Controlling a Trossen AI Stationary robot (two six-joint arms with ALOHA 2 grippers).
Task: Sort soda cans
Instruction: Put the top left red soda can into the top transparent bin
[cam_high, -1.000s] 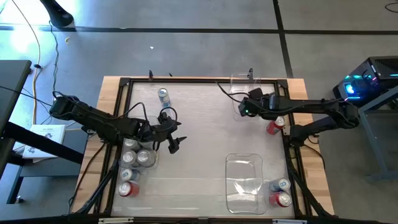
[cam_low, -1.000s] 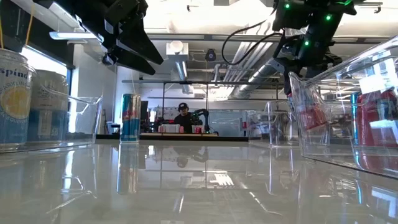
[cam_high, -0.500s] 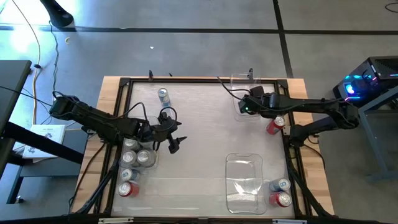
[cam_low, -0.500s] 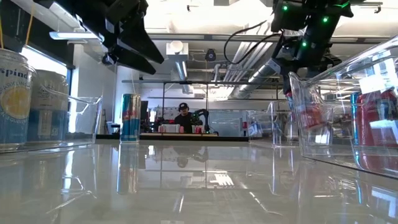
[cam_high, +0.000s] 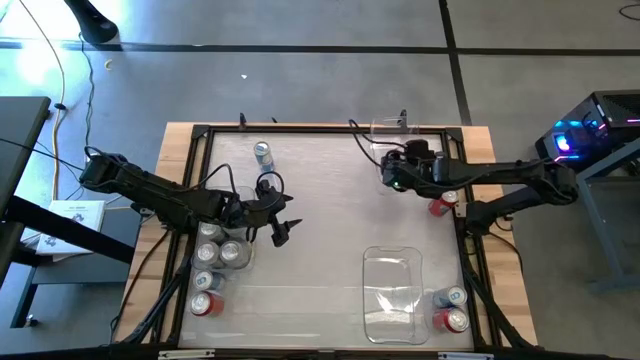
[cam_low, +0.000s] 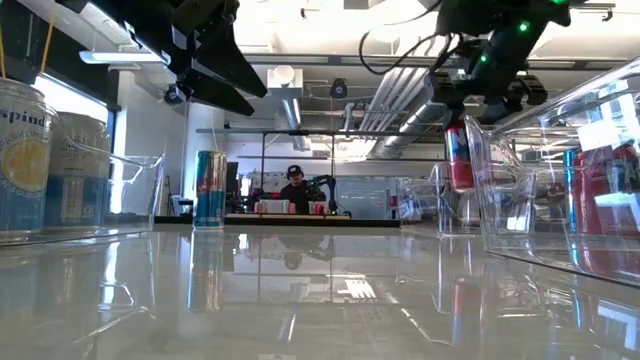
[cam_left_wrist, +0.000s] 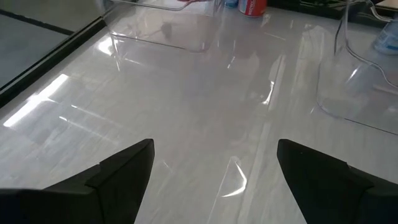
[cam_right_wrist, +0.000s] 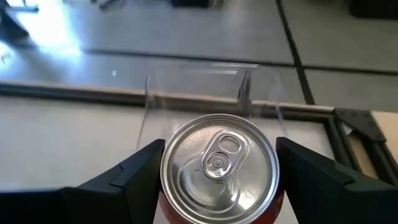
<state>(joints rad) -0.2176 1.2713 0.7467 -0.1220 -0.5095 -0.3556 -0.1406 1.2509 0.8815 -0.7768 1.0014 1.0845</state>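
Right gripper (cam_right_wrist: 217, 171) clamped on a red soda can (cam_right_wrist: 219, 169), fingers either side of the body, silver top and pull tab facing the wrist camera. Only in the right wrist view: that grip up close, plus a clear bin (cam_right_wrist: 205, 87) just beyond the can, near the table's frame. From above, same gripper (cam_high: 393, 178) over the far right of the table, can mostly hidden under the arm. Low view alone shows the held can (cam_low: 459, 157) lifted clear of the tabletop, hanging upright by a bin wall.

Left gripper (cam_high: 283, 228) over mid-left table, fingers spread wide, nothing between them. Left wrist view confirms it: just bare glossy tabletop (cam_left_wrist: 186, 124) between the two dark fingers (cam_left_wrist: 124, 171), clear bins farther off.

High view only for the full layout: lone blue-silver can (cam_high: 262, 154) upright at far left; cluster of silver cans (cam_high: 222, 248) in the left bin, a red can (cam_high: 206, 304) at its near end; red can (cam_high: 440, 203) at the right edge by the right arm; two cans (cam_high: 452, 310) at near right beside an empty-looking clear bin (cam_high: 392, 290).

Low view adds tall blue-red can (cam_low: 209, 188) standing, two pale cans (cam_low: 45, 160) close at left inside a bin, and a person (cam_low: 294, 186) seated far back in the room.
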